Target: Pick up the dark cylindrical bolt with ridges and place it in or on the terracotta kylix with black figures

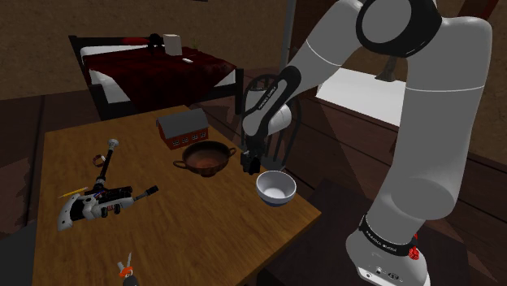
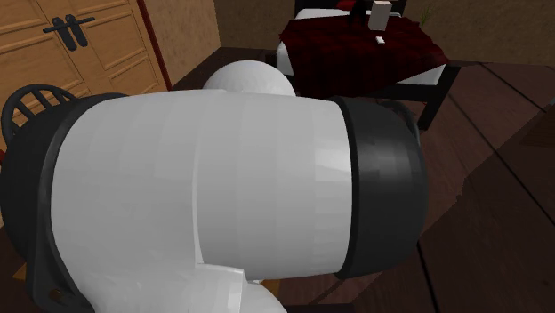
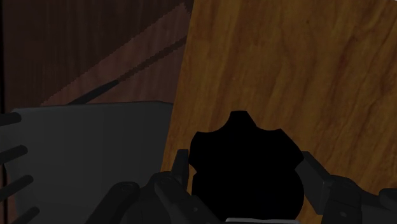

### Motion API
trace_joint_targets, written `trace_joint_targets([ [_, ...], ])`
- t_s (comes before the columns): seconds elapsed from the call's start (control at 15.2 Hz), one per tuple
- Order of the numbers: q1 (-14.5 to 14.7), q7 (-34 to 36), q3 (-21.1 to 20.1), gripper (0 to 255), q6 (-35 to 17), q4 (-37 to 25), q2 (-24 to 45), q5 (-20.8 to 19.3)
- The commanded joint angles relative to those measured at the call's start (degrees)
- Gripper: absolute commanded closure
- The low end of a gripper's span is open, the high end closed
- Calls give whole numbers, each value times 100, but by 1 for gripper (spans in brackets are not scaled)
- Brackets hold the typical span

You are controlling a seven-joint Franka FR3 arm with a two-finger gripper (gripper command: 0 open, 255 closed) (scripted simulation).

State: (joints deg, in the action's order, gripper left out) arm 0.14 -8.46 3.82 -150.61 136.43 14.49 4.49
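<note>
I've got the hand [image 1: 250,168] clamped on the black ridged bolt [image 3: 245,167], a finger pressing each side. In the shoulder view it is mid-frame over the wooden surface [image 1: 195,227], with the brown two-handled kylix [image 1: 205,156] just to its left and a white bowl [image 1: 275,188] to its lower right.
</note>
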Motion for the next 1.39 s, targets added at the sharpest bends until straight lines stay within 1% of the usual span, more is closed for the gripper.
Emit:
trace_joint_targets([
  [0.0,0,0,0,255,0,0,0,0],
  [0.33,0,0,0,255,-1,0,0,0],
  [1.32,36,163,67,255,1112,-109,-1010,-204],
])
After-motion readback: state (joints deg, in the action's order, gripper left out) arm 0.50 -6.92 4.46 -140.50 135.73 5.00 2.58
